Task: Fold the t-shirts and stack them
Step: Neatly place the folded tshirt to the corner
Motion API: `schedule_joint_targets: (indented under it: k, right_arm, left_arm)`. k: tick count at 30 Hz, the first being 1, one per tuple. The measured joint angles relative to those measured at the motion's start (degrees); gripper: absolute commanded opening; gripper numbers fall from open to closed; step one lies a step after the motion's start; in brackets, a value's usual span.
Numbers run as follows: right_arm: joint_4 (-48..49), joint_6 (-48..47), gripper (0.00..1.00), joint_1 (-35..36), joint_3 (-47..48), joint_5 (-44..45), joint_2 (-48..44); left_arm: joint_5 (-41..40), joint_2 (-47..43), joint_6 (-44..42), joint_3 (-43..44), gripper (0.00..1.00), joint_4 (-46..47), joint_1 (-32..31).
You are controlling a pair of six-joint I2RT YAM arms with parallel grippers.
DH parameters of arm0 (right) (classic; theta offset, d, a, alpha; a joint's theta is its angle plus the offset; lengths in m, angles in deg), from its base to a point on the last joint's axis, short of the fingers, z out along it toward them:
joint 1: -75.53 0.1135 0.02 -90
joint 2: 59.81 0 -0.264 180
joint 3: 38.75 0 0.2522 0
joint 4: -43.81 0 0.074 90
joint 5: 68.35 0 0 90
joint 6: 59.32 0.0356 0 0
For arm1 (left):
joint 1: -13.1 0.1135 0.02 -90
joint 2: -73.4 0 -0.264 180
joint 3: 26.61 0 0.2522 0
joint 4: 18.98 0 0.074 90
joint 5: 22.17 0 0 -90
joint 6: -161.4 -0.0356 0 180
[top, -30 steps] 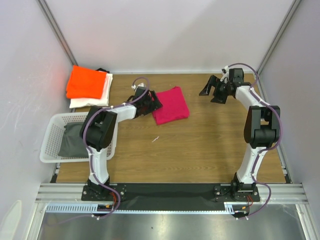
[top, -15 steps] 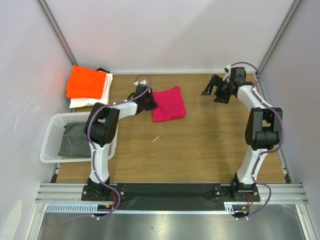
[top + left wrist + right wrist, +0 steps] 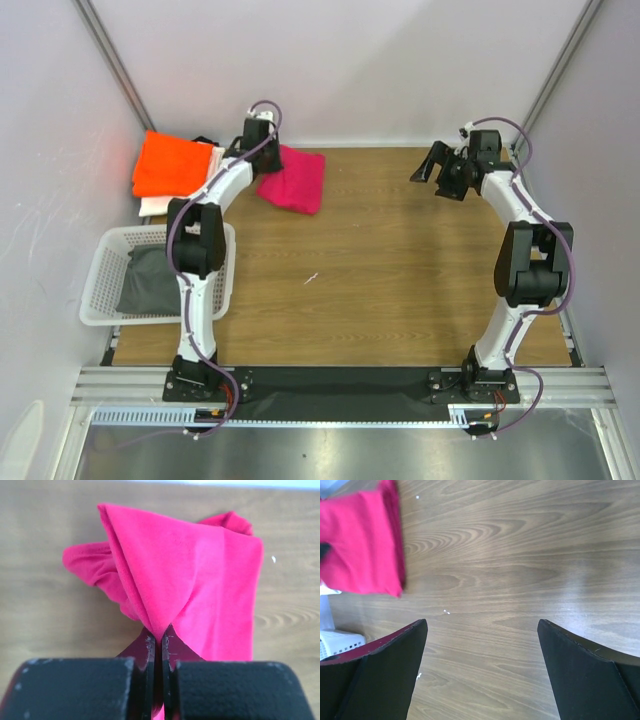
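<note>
The jaws of my left gripper pinch the magenta-pink cloth t-shirt near the counter's far-left corner. It looks soft and light and will likely sag, so I'd hold it by a folded edge. The jaws of my right gripper are spread and empty.

White t-shirt mostly under orange t-shirt; pink t-shirt cropped in right wrist view.

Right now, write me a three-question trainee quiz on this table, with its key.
1. True or false: the left gripper is shut on the pink t-shirt.
2. What lies on the white t-shirt? A) orange t-shirt B) pink t-shirt C) nothing
3. Fill in: the right gripper holds nothing; it is ____.
Key: 1 true; 2 A; 3 open.
</note>
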Motion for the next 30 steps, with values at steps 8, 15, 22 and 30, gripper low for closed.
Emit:
schedule_joint_targets:
  k: [8,15,22,30]
  right_arm:
    - [0.2,1.3,1.0,0.0,-1.2,2.6,0.0]
    - [0.4,2.5,1.0,0.0,-1.8,4.1,0.6]
    - [0.4,3.4,1.0,0.0,-2.0,4.8,1.7]
    - [0.6,3.4,1.0,0.2,-3.3,5.4,1.7]
  left_arm:
    - [-3.2,3.8,-11.9,13.0,0.0,-8.9,4.6]
    - [-3.2,4.9,-16.9,16.5,0.0,-14.0,10.2]
    - [-1.3,5.4,-24.3,17.5,0.0,-16.6,11.8]
    - [0.2,5.4,-28.7,21.3,0.0,-18.8,11.5]
